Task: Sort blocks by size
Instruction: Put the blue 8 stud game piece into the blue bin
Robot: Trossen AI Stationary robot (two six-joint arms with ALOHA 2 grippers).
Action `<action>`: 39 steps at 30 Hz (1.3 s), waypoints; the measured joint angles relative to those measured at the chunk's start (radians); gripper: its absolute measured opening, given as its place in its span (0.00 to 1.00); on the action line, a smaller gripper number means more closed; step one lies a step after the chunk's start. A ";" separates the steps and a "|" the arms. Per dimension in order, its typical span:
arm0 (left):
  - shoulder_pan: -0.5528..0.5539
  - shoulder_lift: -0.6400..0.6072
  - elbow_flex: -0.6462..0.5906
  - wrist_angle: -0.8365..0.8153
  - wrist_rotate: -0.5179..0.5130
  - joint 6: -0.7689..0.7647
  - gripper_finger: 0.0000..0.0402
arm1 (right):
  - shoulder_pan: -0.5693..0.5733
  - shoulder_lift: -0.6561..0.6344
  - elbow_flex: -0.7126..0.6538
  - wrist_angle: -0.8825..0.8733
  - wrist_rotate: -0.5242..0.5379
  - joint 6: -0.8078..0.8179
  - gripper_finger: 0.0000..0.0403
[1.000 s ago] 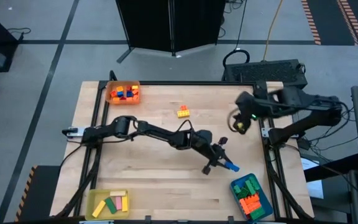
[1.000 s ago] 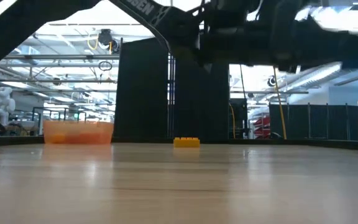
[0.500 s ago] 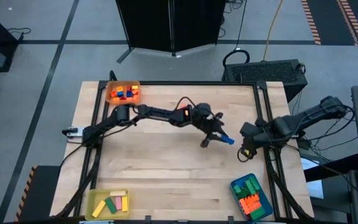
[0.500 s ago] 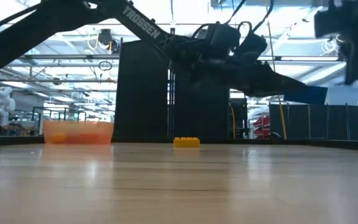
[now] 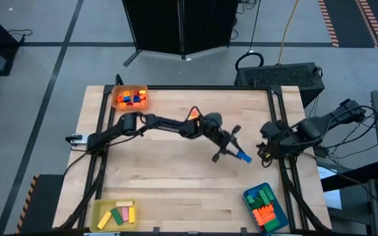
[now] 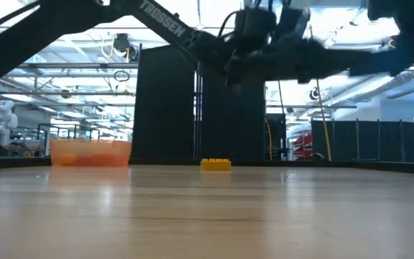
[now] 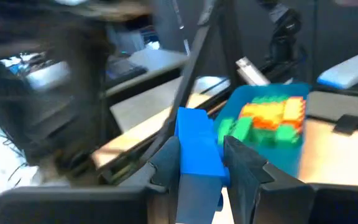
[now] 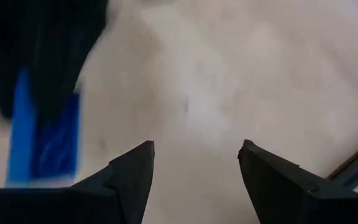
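**Blue brick held aloft over mid-table**

My left gripper (image 5: 231, 152) hangs above the middle of the table (image 5: 176, 190), its fingers (image 7: 244, 165) clamped on either side of a blue brick (image 7: 197, 152). The studs and full length of that brick are cut off behind my fingers. My right gripper (image 5: 262, 149) waits just beside it, near the table's right edge, its jaws about half open with nothing between them. A blur hides most of what lies past it. The other blocks sit sorted in trays: a blue tray (image 5: 273, 218) of green and orange bricks at the near right corner, a yellow tray (image 5: 100, 211) at the near left, an orange tray (image 5: 118, 101) at the far left. One yellow brick (image 6: 215, 164) lies loose on the far side, mostly hidden from above by my left arm.
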 joint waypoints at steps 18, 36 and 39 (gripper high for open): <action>-0.201 0.011 0.101 0.021 -0.102 0.041 0.21 | -0.001 0.017 0.254 0.191 0.346 -0.138 0.56; -0.263 0.295 0.474 -0.037 -0.134 -0.125 0.21 | 0.000 0.149 0.254 0.243 0.287 -0.088 0.56; -0.269 0.328 0.528 -0.059 -0.183 -0.125 0.21 | 0.000 0.152 0.254 0.243 0.286 -0.088 0.56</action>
